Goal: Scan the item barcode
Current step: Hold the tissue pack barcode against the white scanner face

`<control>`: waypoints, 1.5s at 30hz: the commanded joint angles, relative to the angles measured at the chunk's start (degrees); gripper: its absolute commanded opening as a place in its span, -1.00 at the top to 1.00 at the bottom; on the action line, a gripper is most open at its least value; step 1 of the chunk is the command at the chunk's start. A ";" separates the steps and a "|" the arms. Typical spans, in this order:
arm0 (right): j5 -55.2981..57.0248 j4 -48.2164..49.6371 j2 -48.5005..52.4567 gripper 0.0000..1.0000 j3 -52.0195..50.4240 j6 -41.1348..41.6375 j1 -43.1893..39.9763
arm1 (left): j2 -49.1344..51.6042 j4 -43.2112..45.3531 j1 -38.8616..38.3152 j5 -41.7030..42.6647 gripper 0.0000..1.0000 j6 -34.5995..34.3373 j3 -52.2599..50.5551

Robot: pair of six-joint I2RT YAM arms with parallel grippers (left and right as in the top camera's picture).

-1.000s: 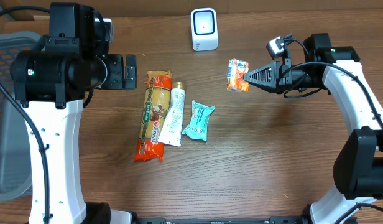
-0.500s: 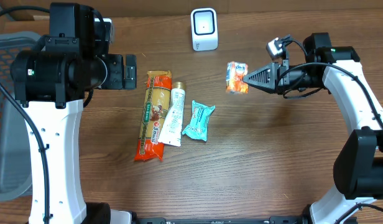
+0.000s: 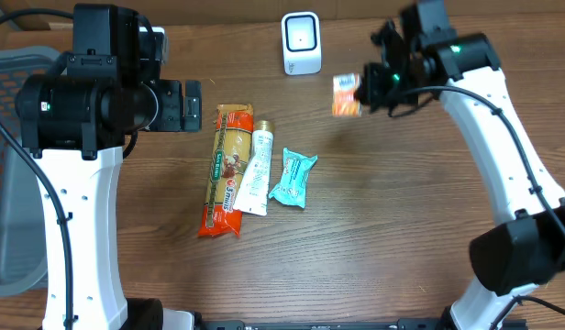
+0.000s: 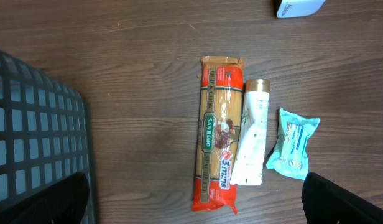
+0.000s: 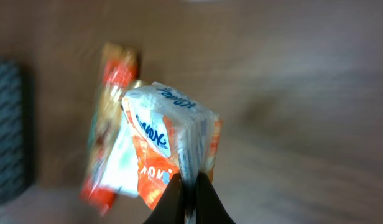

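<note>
Presentation is the step in hand: the clenched jaws of the right gripper (image 5: 190, 186) pinch the orange tissue pack (image 5: 170, 140) by its edge, above the table at the upper right of the overhead frame, near the white scanner (image 3: 301, 42). Next, I judge, its barcode, unseen here, must turn toward the scanner's face. Mid-frame lie the pasta packet (image 4: 217, 134), tube (image 4: 252, 134) and teal pack (image 4: 293, 144), beside the left gripper (image 3: 183, 104), jaws spread and empty. At far left, the grey basket (image 4: 30, 124) shows nothing inside where visible.
</note>
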 commanded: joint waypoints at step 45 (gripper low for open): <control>50.27 43.52 35.76 0.93 19.23 -41.55 13.31 | 0.35 0.09 -0.37 -0.09 -0.99 1.09 0.44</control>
